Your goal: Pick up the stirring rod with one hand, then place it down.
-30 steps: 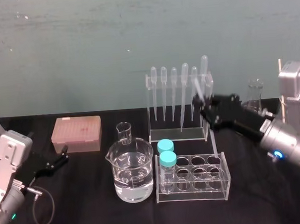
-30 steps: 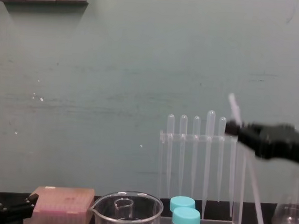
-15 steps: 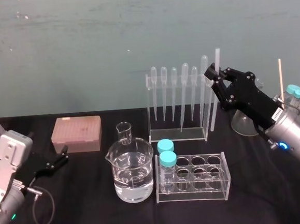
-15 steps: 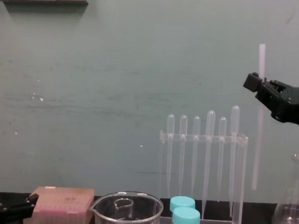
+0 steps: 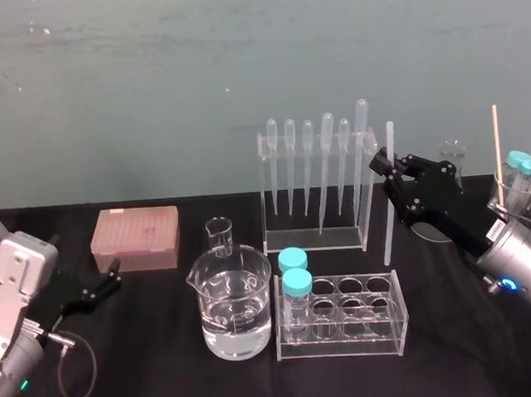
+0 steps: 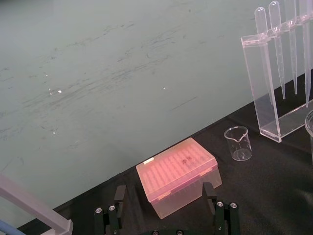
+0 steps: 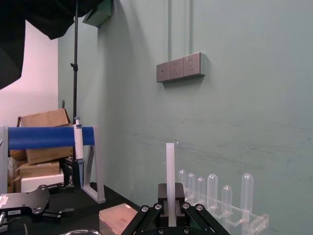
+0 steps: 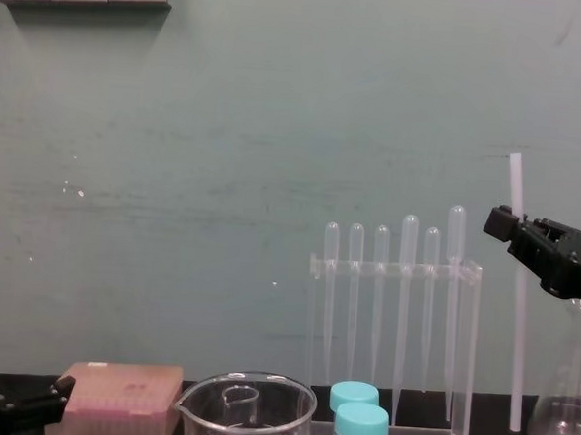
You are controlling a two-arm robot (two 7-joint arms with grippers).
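Observation:
The stirring rod (image 5: pixel 389 184) is a thin white rod held upright just right of the pipette rack (image 5: pixel 312 187). My right gripper (image 5: pixel 384 165) is shut on its upper part, well above the table. In the chest view the stirring rod (image 8: pixel 514 320) runs from above the right gripper (image 8: pixel 510 227) down to near table level. The right wrist view shows the stirring rod (image 7: pixel 170 176) rising straight out from between the closed fingers (image 7: pixel 165 211). My left gripper (image 5: pixel 115 273) rests at the far left beside a pink box, and in the left wrist view the left gripper (image 6: pixel 164 190) is open and holds nothing.
A water-filled beaker (image 5: pixel 235 304) and a small beaker (image 5: pixel 220 236) stand in the middle. A test-tube rack (image 5: pixel 376 323) with two blue-capped tubes (image 5: pixel 296 279) is in front of the pipette rack. A pink tip box (image 5: pixel 136 236) sits left. A conical flask (image 8: pixel 568 392) stands at the right.
A second ago the rod leaned with its lower end in the test-tube rack. The right gripper lifted it upright, then brought it lower and slightly right. The left arm has not moved.

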